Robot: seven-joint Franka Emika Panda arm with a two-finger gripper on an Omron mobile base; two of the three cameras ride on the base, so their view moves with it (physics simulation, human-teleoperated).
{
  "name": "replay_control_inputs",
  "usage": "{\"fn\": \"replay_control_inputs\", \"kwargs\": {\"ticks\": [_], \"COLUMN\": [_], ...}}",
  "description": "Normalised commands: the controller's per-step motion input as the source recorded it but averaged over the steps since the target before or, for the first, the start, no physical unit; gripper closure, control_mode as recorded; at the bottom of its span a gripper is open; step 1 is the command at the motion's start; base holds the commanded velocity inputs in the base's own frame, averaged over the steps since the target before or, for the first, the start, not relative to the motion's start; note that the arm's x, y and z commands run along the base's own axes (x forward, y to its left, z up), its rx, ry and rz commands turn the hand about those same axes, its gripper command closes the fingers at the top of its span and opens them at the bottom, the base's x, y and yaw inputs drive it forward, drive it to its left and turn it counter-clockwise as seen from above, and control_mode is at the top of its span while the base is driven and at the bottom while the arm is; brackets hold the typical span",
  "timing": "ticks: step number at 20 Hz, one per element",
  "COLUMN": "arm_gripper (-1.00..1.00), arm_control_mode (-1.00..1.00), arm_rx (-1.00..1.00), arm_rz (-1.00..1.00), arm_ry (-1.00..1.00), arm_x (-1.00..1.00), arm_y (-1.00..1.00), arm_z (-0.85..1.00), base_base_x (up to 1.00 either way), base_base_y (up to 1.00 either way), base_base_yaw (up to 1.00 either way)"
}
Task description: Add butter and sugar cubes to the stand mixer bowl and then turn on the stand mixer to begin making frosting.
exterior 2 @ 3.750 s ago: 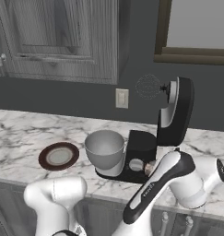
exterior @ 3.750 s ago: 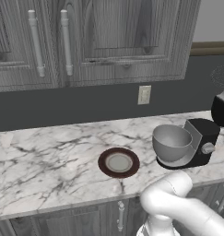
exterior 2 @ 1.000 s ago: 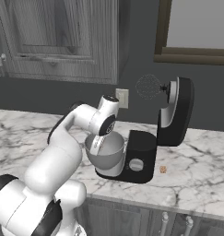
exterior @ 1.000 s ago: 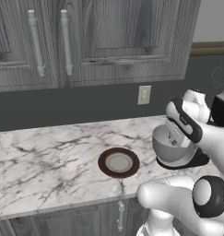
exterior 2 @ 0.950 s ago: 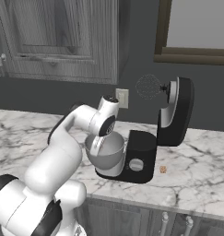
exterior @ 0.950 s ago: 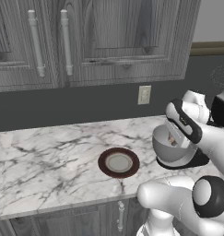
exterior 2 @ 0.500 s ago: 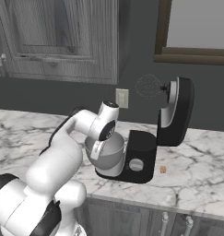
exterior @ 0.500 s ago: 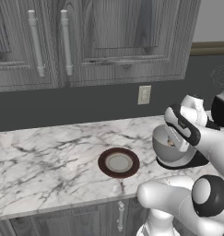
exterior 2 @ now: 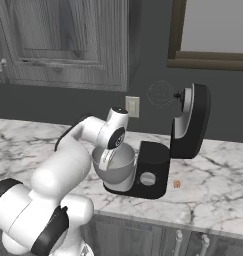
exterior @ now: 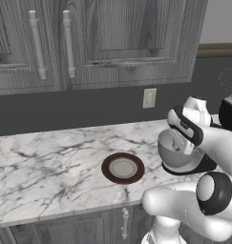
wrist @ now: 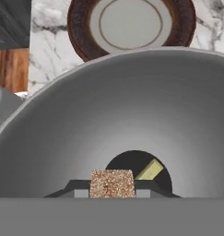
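The white arm reaches over the marble counter [exterior: 50,167] and dips its gripper [wrist: 113,188] into the stand mixer bowl [exterior 2: 113,167], the deep grey bowl seated on the base of the black stand mixer [exterior 2: 190,122]. The hand view looks straight down the bowl's curved wall and shows what the other two cameras cannot: a speckled tan sugar cube [wrist: 112,183] clamped between the two dark fingertips, and the butter [wrist: 149,170], a small pale yellow pat, lying at the bottom of the bowl just beside and beyond the cube. Past the bowl's rim in that view sits the dark brown plate [wrist: 132,25] with its grey centre, bare.

The right base view alone gives the mixer whole: head tilted up and back, wire whisk [exterior 2: 161,94] raised clear of the bowl, silver knob [exterior 2: 148,179] on the side of the base. It also shows a second small tan cube [exterior 2: 176,184] lying on the counter to the right of the mixer, apart from it.

The left base view places the plate on the counter just left of the bowl, below a wall outlet [exterior: 149,97] and grey wood cabinets [exterior: 112,43], with a speck of tan visible inside the bowl.
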Motion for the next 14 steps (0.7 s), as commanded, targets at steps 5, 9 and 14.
{"fn": "replay_control_inputs", "kwargs": {"ticks": [5,9,14], "arm_gripper": [-1.00,-1.00,-1.00], "arm_control_mode": [-1.00,-1.00,-1.00], "arm_rx": [-0.01,0.00,0.00], "arm_rz": [0.00,0.00,0.00], "arm_ry": [0.02,-0.01,-0.04], "arm_x": [0.06,-0.01,-0.09], "arm_y": [0.00,0.00,0.00], "arm_z": [-0.26,-0.21,-0.01], "base_base_x": [0.00,0.00,0.00], "base_base_y": [0.00,0.00,0.00], "base_base_yaw": [0.00,0.00,0.00]}}
